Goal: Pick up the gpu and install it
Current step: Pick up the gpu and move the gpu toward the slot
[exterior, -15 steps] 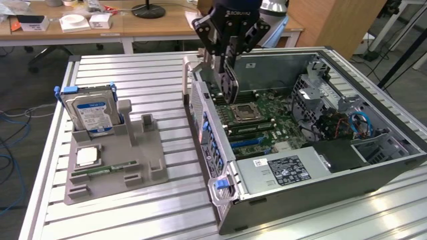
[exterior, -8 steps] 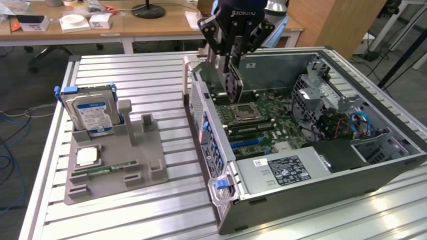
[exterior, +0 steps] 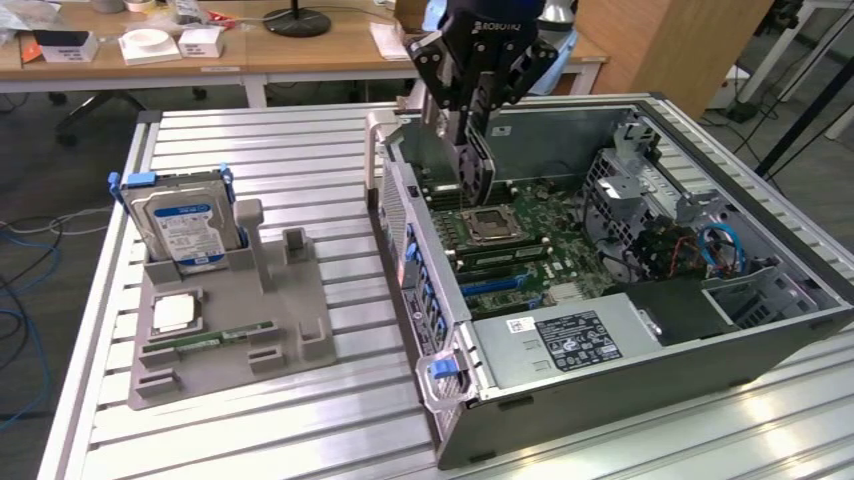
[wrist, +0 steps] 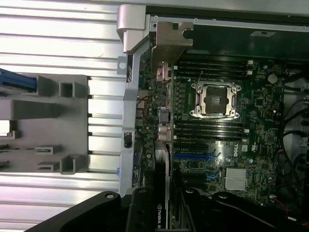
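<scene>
1. Your end effector hangs at 12 o'clock in the exterior view, above the open computer case. Its fingers are set narrow and clamp the gpu.
2. The gpu hangs straight down from the fingers, at 6 o'clock from the end effector. You see it nearly edge-on and standing tall. Its lower edge sits inside the case walls, above the motherboard. It does not touch the board.
3. The relation to watch is card to slot. The blue expansion slot lies flat on the board at about 5 o'clock from the card in the exterior view. It is near the card but apart from it, past the open processor socket. The card itself hangs close to the case wall on the 9 o'clock side.
4. The case holds the motherboard with its socket and dark memory slots. It also holds a power supply with a black-and-white label at 5 o'clock and blue cables by the drive cage at 3 o'clock.
5. A grey holder sits on the counter at 9 o'clock of the case, well apart from the end effector. It carries a hard drive standing upright in blue handles. A green memory stick stands on its long edge in a groove, with a small square chip beside it.
</scene>
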`<state>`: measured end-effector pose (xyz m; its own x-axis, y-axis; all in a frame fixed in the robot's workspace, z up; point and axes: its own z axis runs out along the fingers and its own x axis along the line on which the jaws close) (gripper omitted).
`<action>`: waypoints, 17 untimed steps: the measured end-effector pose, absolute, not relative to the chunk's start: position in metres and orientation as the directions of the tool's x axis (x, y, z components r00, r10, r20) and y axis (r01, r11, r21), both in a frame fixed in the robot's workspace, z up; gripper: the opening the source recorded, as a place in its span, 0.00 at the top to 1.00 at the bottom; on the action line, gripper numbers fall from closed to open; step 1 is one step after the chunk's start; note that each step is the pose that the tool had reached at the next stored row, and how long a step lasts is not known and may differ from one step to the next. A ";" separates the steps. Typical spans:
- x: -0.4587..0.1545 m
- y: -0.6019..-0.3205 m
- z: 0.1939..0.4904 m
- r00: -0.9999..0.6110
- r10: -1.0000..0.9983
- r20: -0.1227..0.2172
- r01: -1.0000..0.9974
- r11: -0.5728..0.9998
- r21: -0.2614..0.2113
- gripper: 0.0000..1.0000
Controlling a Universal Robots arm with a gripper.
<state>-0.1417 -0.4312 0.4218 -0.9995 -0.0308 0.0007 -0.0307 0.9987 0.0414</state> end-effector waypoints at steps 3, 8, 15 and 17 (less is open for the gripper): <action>-0.141 -0.431 0.422 -1.000 -0.031 0.001 -0.031 0.999 0.041 0.74; -0.137 -0.431 0.422 -1.000 -0.031 0.001 -0.031 0.999 0.042 0.74; -0.130 -0.431 0.422 -1.000 -0.031 0.001 -0.031 0.999 0.041 0.74; -0.128 -0.431 0.422 -1.000 -0.031 0.001 -0.031 0.999 0.041 0.74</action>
